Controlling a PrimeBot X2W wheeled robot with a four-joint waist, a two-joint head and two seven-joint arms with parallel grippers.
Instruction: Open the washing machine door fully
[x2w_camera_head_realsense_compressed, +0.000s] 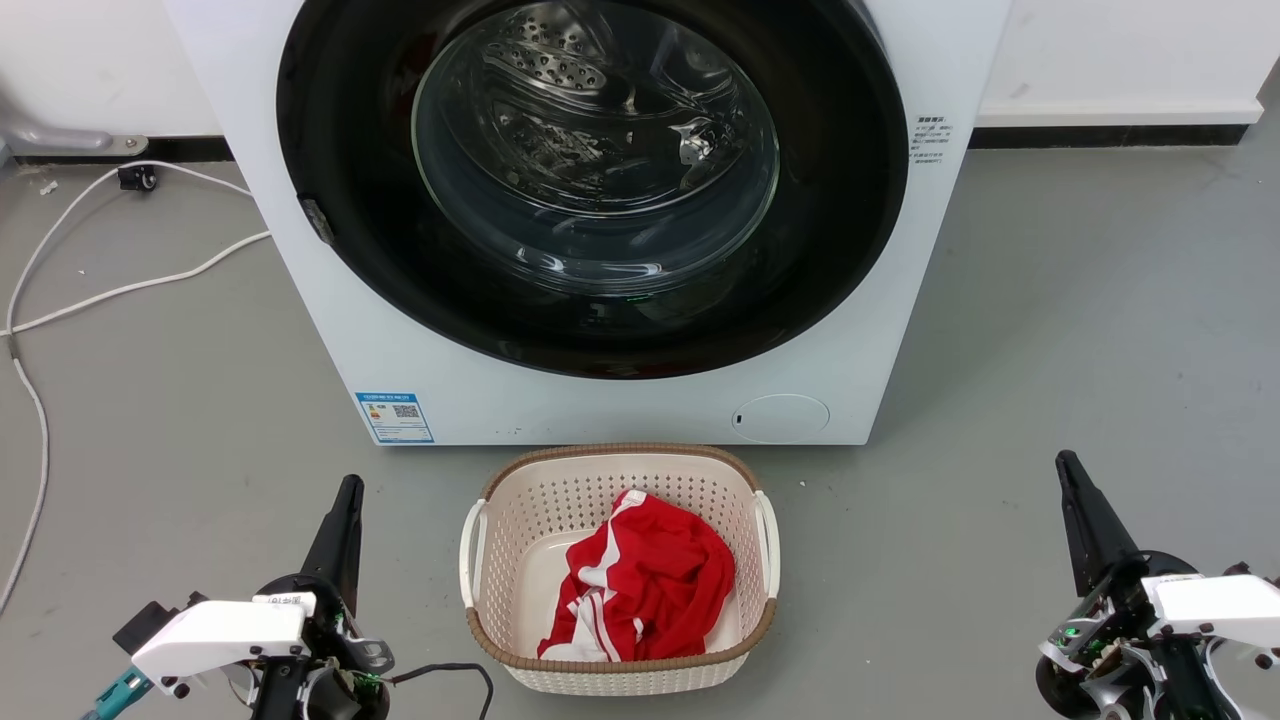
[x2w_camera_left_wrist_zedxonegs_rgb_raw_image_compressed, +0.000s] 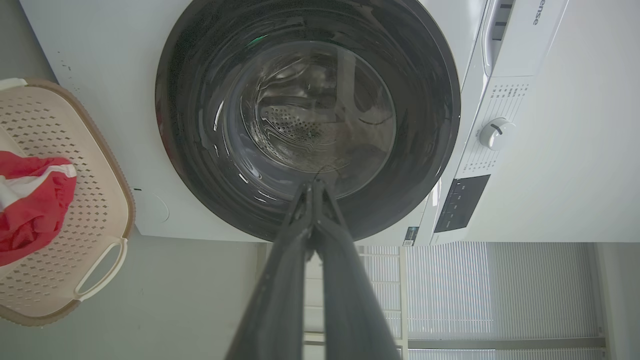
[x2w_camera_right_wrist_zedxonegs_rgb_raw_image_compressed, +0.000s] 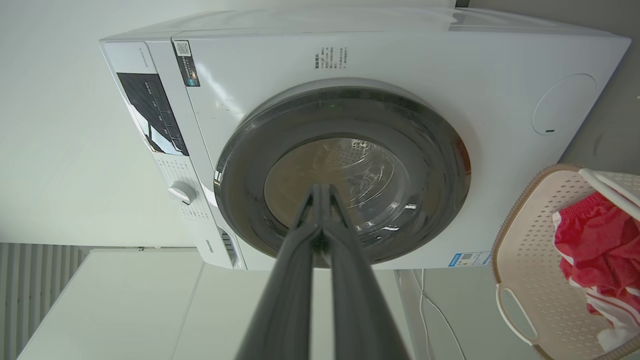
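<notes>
Grey floor (x2w_camera_head_realsense_compressed: 1050, 350), white wall (x2w_camera_head_realsense_compressed: 1100, 50) behind, loose cable (x2w_camera_head_realsense_compressed: 120, 290) at left. Washer (x2w_camera_head_realsense_compressed: 620, 410) backs onto wall; door (x2w_camera_head_realsense_compressed: 830, 250) sits shut, flush on its front. Basket (x2w_camera_head_realsense_compressed: 620, 455) with red cloth (x2w_camera_head_realsense_compressed: 650, 590) just in front of washer, between the arms. Left gripper (x2w_camera_head_realsense_compressed: 352, 485) low left, right gripper (x2w_camera_head_realsense_compressed: 1066, 458) low right, both aimed at washer, well short of it, fingers pinched together, holding nothing. Left wrist view adds dial (x2w_camera_left_wrist_zedxonegs_rgb_raw_image_compressed: 495, 134), dark panel (x2w_camera_left_wrist_zedxonegs_rgb_raw_image_compressed: 460, 202), blinds (x2w_camera_left_wrist_zedxonegs_rgb_raw_image_compressed: 500, 295); right wrist view adds washer's right side face
</notes>
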